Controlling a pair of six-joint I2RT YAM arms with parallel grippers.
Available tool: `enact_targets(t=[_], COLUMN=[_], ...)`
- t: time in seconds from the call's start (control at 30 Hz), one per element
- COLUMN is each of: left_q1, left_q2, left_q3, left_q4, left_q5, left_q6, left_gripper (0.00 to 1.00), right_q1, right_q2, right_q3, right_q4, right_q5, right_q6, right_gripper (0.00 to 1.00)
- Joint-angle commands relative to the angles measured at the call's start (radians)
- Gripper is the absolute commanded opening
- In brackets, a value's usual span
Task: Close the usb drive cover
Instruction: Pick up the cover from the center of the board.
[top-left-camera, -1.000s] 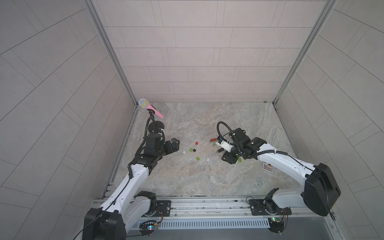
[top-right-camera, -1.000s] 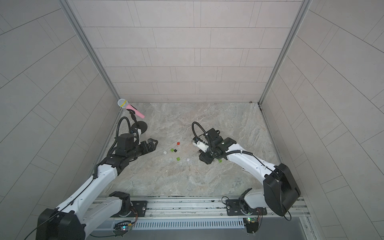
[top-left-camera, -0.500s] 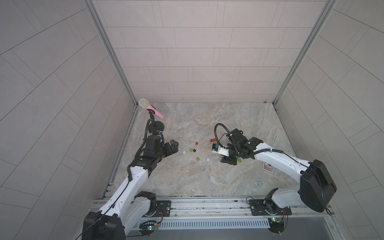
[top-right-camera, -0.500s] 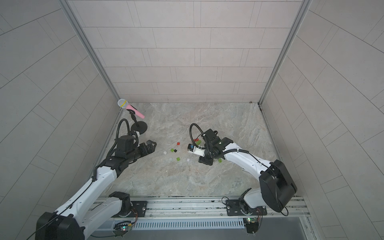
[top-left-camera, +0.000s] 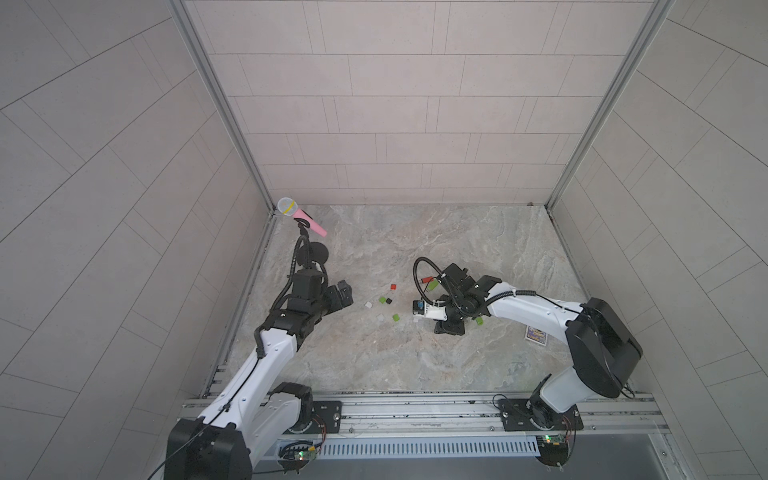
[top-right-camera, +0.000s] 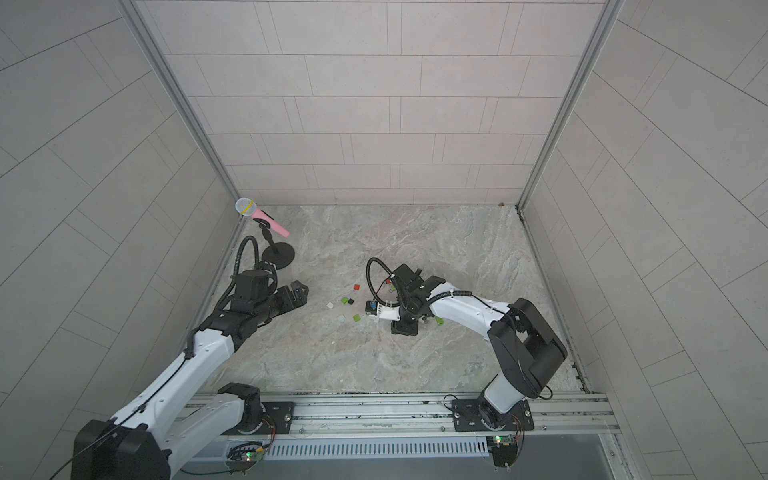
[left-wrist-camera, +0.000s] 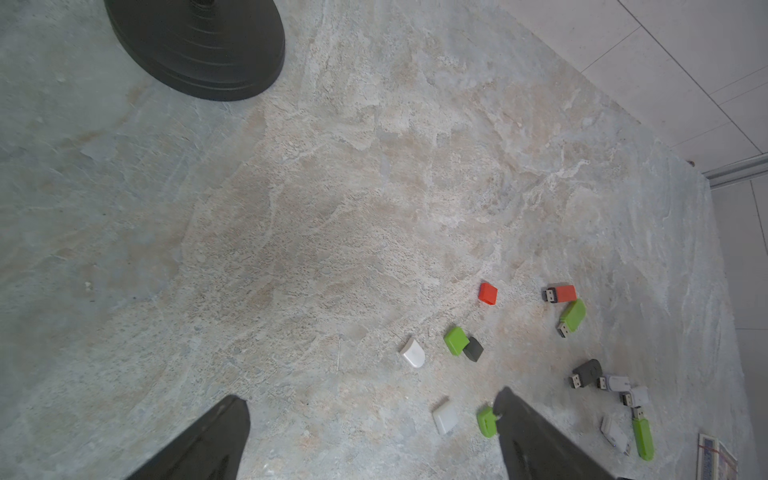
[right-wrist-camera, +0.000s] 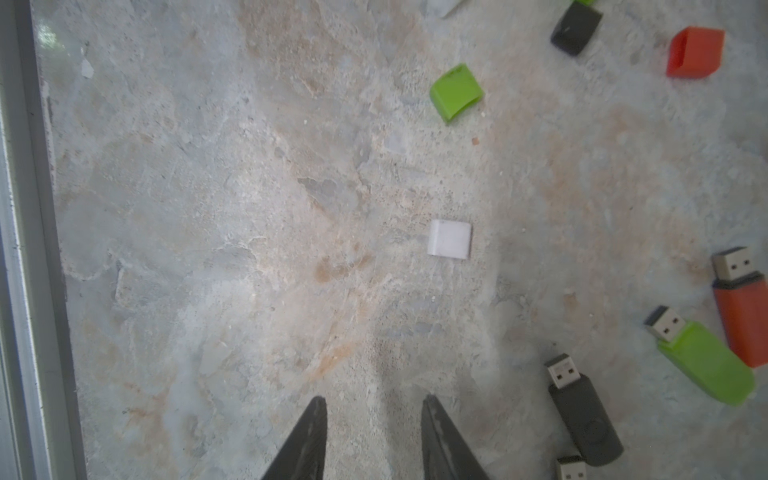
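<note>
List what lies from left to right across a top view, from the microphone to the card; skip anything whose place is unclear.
Pink microphone → left gripper → white cap nearest it → red cap → green USB drive beside the right arm → card.

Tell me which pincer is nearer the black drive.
Right. The right pincer is just beside the black drive, tips pointing at a white cap. The left pincer is far off, with the loose caps lying between it and the drive.
</note>
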Motion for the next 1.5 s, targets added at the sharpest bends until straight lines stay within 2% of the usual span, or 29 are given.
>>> enact_targets(t=[0.0, 0.23, 0.67, 1.1, 1.47], left_q1=[-0.002, -0.003, -0.002, -0.002, -0.002], left_q2=[0.012, 0.015, 0.02, 0.016, 0.009], left_q3=[0.034, 0.044, 0.036, 0.036, 0.039], left_q4=[-0.024, -0.063, -0.054, -0.06, -0.066], left_q5=[-0.055, -0.136, -0.151, -0.173, -0.181], left_q6=[0.015, 0.012, 0.004, 0.001, 0.001], left_gripper=[1.0, 1.0, 1.0, 1.0, 1.0], right_q1=[0.015, 0.039, 0.07, 0.087, 0.089], right_q2=[0.034, 0.104, 0.211, 0.305, 0.336], right_q3=[0.025, 0.066, 0.162, 0.244, 0.288], right_q4=[0.028, 0.035, 0.005, -0.018, -0.094], right_q5=[-0.011, 0.007, 0.07, 0.129, 0.121], right_q6=[-0.031, -0.023, -0.018, 0.011, 0.034], right_gripper=[0.4, 0.39, 0.39, 0.43, 0.32])
